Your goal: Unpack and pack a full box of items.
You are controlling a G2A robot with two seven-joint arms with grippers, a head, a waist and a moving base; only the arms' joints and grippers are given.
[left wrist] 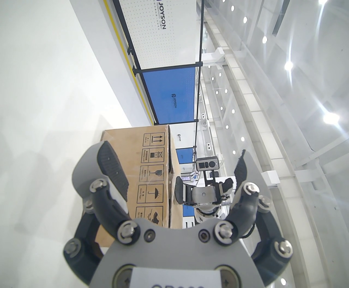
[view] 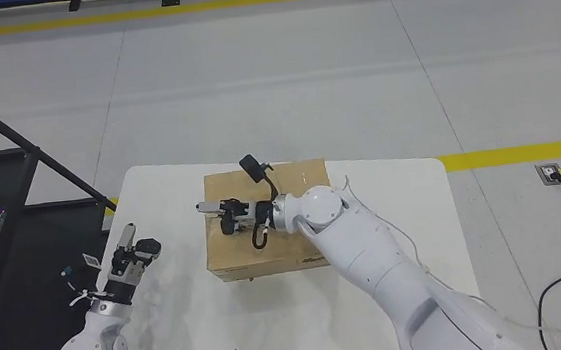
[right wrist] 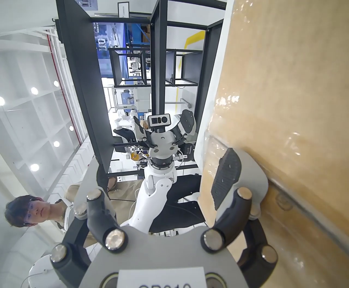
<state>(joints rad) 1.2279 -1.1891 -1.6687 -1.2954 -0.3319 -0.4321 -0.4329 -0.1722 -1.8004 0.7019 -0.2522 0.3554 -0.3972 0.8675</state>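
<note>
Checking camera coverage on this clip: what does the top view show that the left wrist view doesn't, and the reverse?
Top view adds: the closed top of the cardboard box, and how the left gripper stands apart from the box's side, over the white table. Left wrist view adds: the handling symbols printed on the box's side, and the left gripper's pads spread wide, holding nothing. Shared: the box, and the right gripper, open over the box's top.
</note>
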